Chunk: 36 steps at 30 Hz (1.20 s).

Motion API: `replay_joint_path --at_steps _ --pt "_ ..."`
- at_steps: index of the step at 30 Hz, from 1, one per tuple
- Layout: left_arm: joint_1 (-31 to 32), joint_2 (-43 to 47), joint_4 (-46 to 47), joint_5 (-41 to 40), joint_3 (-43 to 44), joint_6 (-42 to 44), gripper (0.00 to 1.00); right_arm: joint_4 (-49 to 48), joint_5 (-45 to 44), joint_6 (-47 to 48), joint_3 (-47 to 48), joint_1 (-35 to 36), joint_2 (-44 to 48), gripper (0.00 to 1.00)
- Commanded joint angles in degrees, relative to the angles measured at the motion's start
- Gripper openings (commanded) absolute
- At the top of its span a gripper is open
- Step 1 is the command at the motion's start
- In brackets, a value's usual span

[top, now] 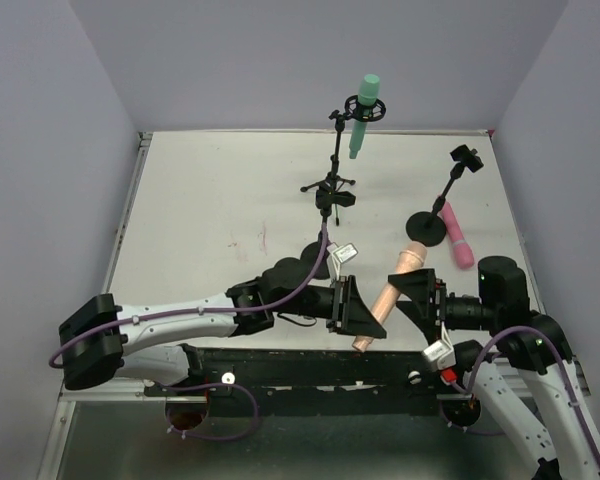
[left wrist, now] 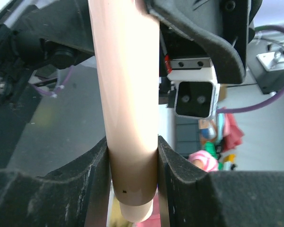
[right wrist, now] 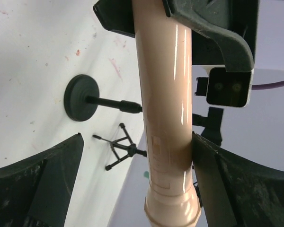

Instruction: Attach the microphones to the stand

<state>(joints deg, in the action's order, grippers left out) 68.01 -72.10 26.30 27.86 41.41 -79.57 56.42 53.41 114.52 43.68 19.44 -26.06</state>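
Note:
The beige-peach microphone (top: 388, 297) hangs tilted above the near table, head toward the back. My left gripper (top: 364, 316) is shut on its lower handle, both fingers pressed to the beige-peach microphone (left wrist: 130, 118). My right gripper (top: 412, 291) is open around the upper part of the same beige-peach microphone (right wrist: 163, 109); one finger (right wrist: 213, 165) touches it and the other stands well apart. The mint green microphone (top: 362, 118) sits in the clip of the tripod stand (top: 328, 184). The pink microphone (top: 458, 236) lies on the table beside the round-base stand (top: 426, 228), whose clip (top: 467, 158) is empty.
Another round black stand base (top: 314, 262) sits under my left arm, seen as a round base (right wrist: 80, 98) in the right wrist view. White walls close in the table on three sides. A black rail (top: 310, 370) runs along the near edge.

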Motion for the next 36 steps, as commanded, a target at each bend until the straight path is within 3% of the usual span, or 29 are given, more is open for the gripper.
replay_joint_path --at_steps 1,9,12,17,21,29,36 --pt "0.20 5.90 -11.69 -5.00 -0.45 11.26 0.00 -2.53 6.35 9.79 0.08 -0.02 3.91 1.00" --pt "-0.77 10.66 -22.95 -8.87 -0.72 18.83 0.00 -15.10 6.72 -16.48 4.83 0.07 5.85 1.00" --pt "-0.86 11.80 -25.16 -9.66 2.18 24.62 0.00 -23.70 2.95 -37.36 7.37 0.07 4.10 1.00" --pt "-0.77 15.75 -29.12 -14.92 4.38 33.67 0.00 -31.45 -9.70 -64.82 16.06 0.07 -5.29 1.00" --pt "-0.86 18.21 -27.45 -18.70 4.29 38.78 0.00 -27.88 -17.63 -84.24 28.54 0.07 -16.36 1.00" --pt "-0.86 20.68 -20.78 -33.73 5.79 52.66 0.00 -25.04 -8.68 -120.35 39.81 -0.02 -29.12 1.00" --pt "-0.86 18.93 -12.78 -38.40 8.77 55.84 0.00 -39.87 -1.91 -149.90 34.03 -0.11 -30.71 1.00"
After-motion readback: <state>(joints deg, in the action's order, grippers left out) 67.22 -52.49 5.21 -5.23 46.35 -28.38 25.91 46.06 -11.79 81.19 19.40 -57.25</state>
